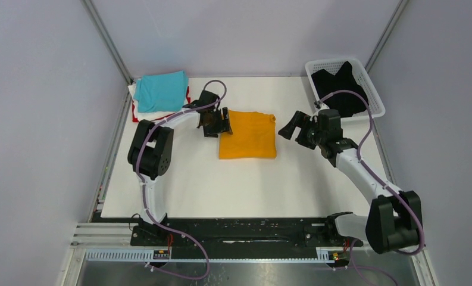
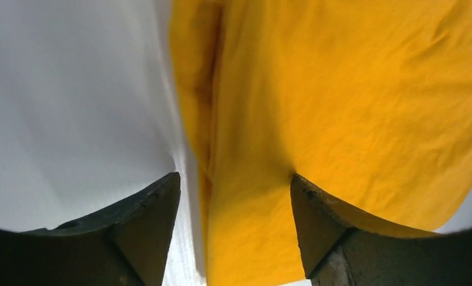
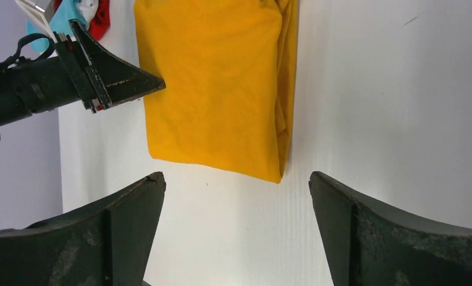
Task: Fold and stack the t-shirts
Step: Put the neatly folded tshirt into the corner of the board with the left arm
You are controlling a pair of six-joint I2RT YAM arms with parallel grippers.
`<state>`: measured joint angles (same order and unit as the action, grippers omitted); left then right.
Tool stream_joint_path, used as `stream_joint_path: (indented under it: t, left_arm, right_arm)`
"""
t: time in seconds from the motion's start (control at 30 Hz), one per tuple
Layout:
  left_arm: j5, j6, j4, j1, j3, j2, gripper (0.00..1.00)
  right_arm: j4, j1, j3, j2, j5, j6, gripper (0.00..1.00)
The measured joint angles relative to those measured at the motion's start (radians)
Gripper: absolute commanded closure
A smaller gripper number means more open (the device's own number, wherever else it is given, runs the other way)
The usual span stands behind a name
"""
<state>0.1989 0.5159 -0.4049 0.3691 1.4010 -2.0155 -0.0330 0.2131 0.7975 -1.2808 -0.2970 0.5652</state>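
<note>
A folded orange-yellow t-shirt (image 1: 249,135) lies on the white table's middle; it also shows in the left wrist view (image 2: 340,107) and the right wrist view (image 3: 215,89). My left gripper (image 1: 222,122) is open, its jaws straddling the shirt's left edge (image 2: 235,185). My right gripper (image 1: 290,126) is open and empty, just right of the shirt (image 3: 236,182). A folded turquoise t-shirt (image 1: 160,90) tops a stack at the far left, with white (image 1: 139,109) and red (image 1: 187,95) cloth showing beneath. A black t-shirt (image 1: 340,86) lies in the basket.
A white plastic lattice basket (image 1: 370,89) stands at the table's far right corner. The table (image 1: 221,185) is bounded by grey walls behind and at both sides. The left arm's finger (image 3: 111,77) shows in the right wrist view.
</note>
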Motion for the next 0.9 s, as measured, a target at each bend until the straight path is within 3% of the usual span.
stream_joint_path:
  t: [0.13, 0.17, 0.27, 0.4, 0.57, 0.73, 0.9]
  left_arm:
    - [-0.049, -0.008, -0.036, 0.038, 0.072, -0.052, 0.59]
    - [-0.089, -0.014, -0.068, 0.064, 0.115, -0.080, 0.73]
    - [-0.139, -0.020, -0.138, 0.087, 0.183, -0.117, 1.00]
    - [-0.272, -0.039, -0.230, 0.126, 0.353, -0.208, 1.00]
    - [-0.479, -0.083, -0.323, 0.152, 0.450, -0.246, 1.00]
    - [-0.658, -0.188, -0.377, 0.105, 0.554, -0.246, 1.00]
    - [-0.811, -0.342, -0.327, 0.053, 0.614, -0.237, 1.00]
  right_arm:
    - [-0.035, 0.000, -0.024, 0.087, 0.043, -0.027, 0.01]
    - [-0.045, 0.000, -0.037, 0.129, 0.061, -0.043, 0.00]
    - [-0.049, -0.002, -0.047, 0.146, 0.082, -0.060, 0.00]
    - [-0.067, -0.004, -0.072, 0.191, 0.137, -0.093, 0.01]
    - [-0.076, -0.005, -0.091, 0.234, 0.221, -0.124, 0.00]
    - [-0.079, -0.005, -0.108, 0.265, 0.287, -0.146, 0.01]
    - [-0.074, -0.005, -0.124, 0.258, 0.343, -0.159, 0.01]
